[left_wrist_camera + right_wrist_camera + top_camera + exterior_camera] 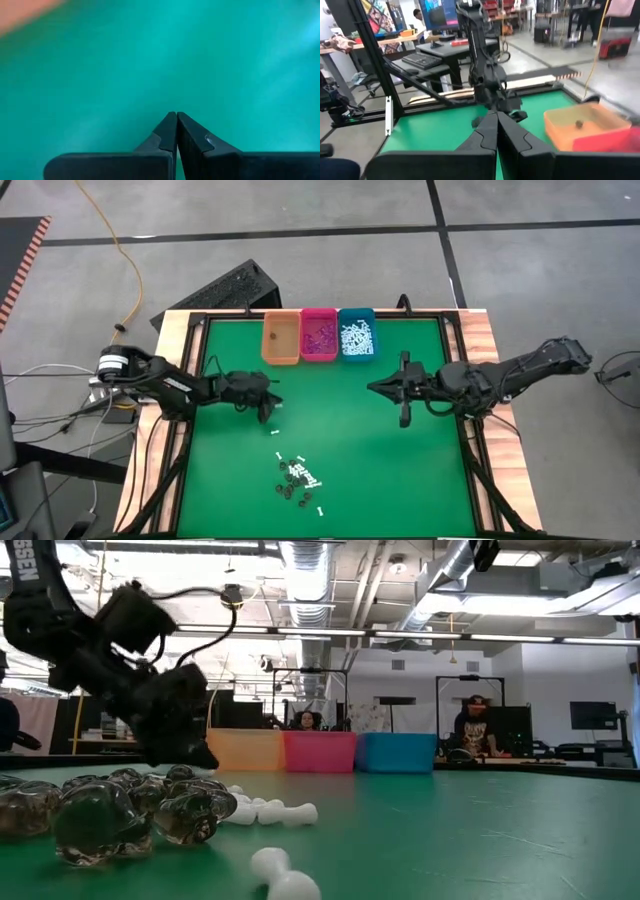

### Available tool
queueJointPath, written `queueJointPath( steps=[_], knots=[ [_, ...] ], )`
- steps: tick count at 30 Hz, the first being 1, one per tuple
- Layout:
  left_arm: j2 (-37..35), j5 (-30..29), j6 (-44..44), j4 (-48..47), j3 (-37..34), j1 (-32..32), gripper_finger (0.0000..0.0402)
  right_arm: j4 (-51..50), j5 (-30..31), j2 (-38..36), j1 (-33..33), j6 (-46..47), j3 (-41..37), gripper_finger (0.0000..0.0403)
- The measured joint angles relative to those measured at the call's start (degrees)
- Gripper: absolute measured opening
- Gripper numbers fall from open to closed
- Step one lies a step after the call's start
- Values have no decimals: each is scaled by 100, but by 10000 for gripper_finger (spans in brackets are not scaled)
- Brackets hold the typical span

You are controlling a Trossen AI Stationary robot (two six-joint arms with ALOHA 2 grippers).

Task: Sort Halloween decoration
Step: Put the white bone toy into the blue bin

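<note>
While a small heap of pieces [298,477] lies at the table's [400,470] near edge, we judge sorting well advanced but unfinished. We count roughly eight white sticks and about six dark bits there; no purple shows. Mid-table, the left gripper [268,406] hangs with fingers pressed shut, nothing visibly between them; the right gripper [403,388] waits opposite, likewise closed and empty. Farthest off stand three bins: orange [281,337] holding one or two dark bits, pink [319,334] holding many purple bits, teal [356,334] heaped with white sticks
</note>
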Motion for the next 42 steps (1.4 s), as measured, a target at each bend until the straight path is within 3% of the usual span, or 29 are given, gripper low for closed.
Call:
queueJointPath(
  steps=[6, 10, 16, 20, 24, 29, 35, 42],
  knots=[
    [-9, 101, -325, 46, 403, -892, 0, 52, -2, 669, 0, 666, 0, 28],
    [-242, 81, -420, 48, 714, -1205, 0, 674, -3, 1375, 0, 745, 0, 32],
    [-1258, 519, -616, -153, 907, -1320, 0, 1810, -7, 2353, 1, 438, 6, 68],
    [-2281, 821, -548, -761, 907, -1322, 0, 1952, -15, 3088, -46, 486, 209, 113],
    [-3328, 1210, -86, -1337, 907, -1337, 1, 1962, -24, 4074, -123, 480, 861, 162],
    [-4411, 950, -27, -1768, 910, -1488, 15, 1958, -23, 5260, -233, 276, 1951, 200],
    [-5404, 897, -105, -1848, 909, -1614, 23, 1372, -35, 6666, -183, 118, 3388, 209],
    [-6178, 949, -265, -2055, 909, -1635, 23, 407, -35, 7671, -95, -25, 4706, 206]
  ],
)
